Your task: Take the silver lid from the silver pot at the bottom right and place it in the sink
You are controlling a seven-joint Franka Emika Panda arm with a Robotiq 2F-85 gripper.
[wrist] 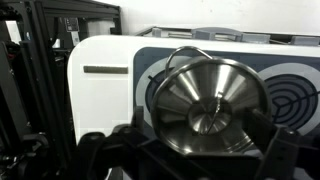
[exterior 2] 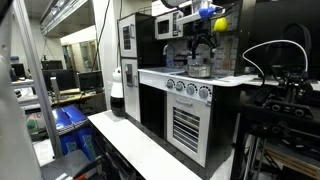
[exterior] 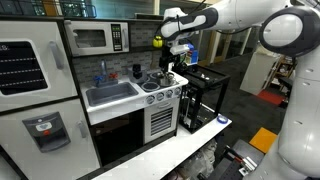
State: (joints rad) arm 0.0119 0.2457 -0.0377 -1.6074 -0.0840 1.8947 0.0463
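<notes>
In the wrist view the silver lid fills the space between my gripper's two dark fingers, shiny and tilted, with the stove top behind it. The gripper is open over the lid. In an exterior view the gripper hangs a little above the stove, over the silver pot at the stove's near right. The sink lies left of the stove in the white toy kitchen, with a faucet at its back. In an exterior view the gripper is above the pots; the sink is hidden there.
A toy microwave sits above the sink and a white fridge stands to its left. A black frame stands right of the stove. A spiral burner shows beside the lid. A yellow object is near the wrist.
</notes>
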